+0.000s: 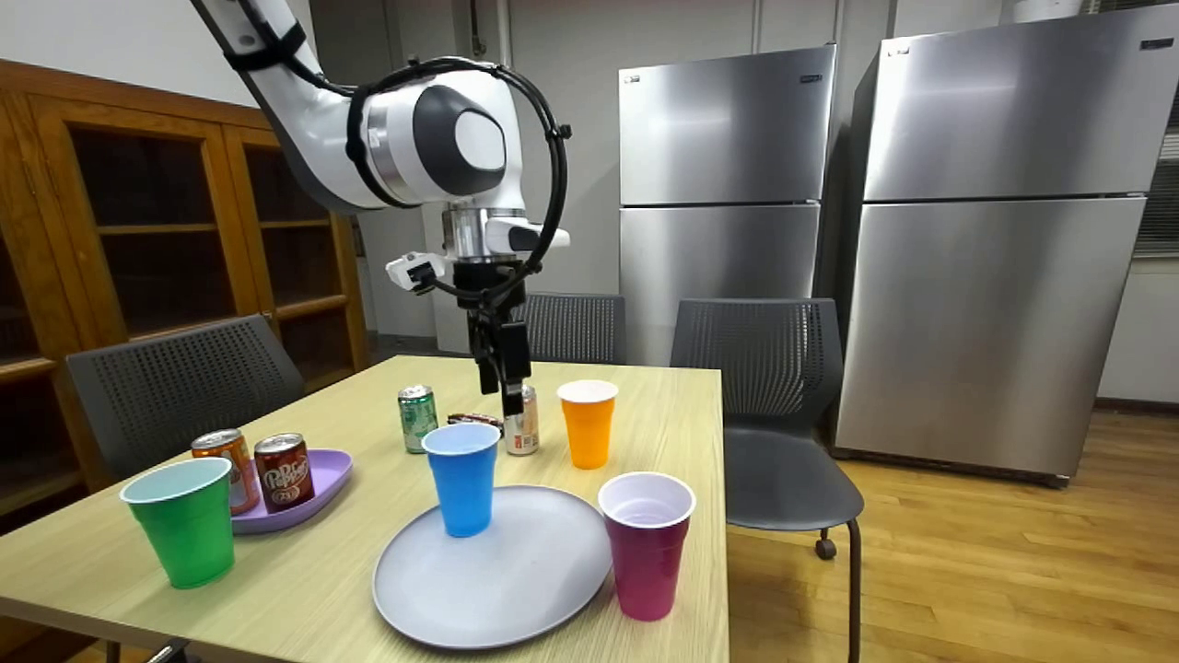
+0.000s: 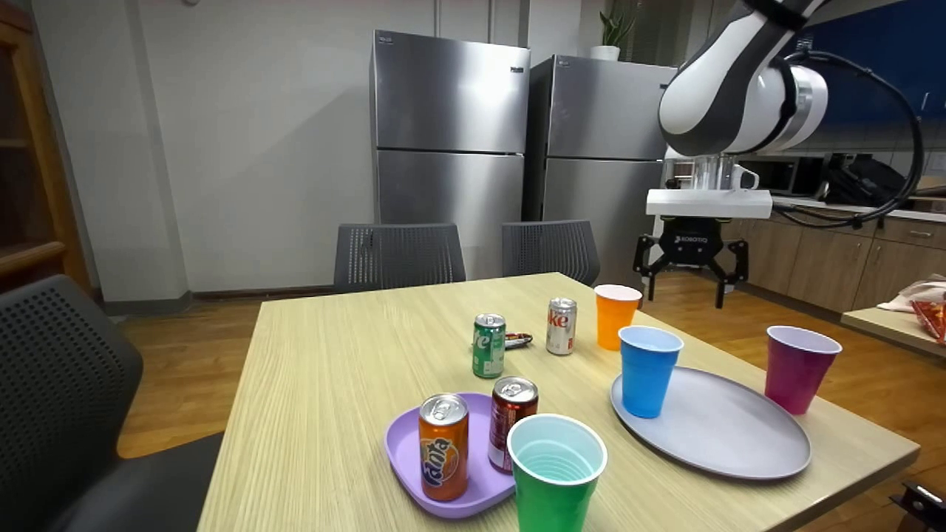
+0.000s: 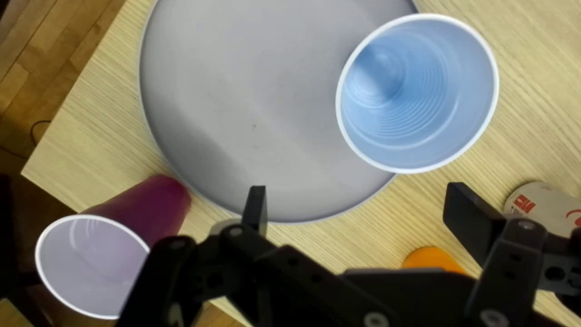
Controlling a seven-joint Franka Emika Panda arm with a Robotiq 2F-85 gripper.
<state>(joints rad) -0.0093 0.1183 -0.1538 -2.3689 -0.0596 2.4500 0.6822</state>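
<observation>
One blue cup (image 2: 647, 378) stands upright on the gray plate (image 2: 728, 427), below and near the pincer (image 2: 685, 298), whose jaws hang spread wide, while an orange cup (image 2: 617, 322) and a purple cup (image 2: 798, 375) stand nearby on the worktop (image 2: 355, 384).

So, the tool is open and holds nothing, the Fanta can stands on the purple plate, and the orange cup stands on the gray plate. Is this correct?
The last part is wrong: the blue cup stands on the gray plate, and the orange cup on the table, as both exterior views show. The tool and Fanta can are as described.
</observation>
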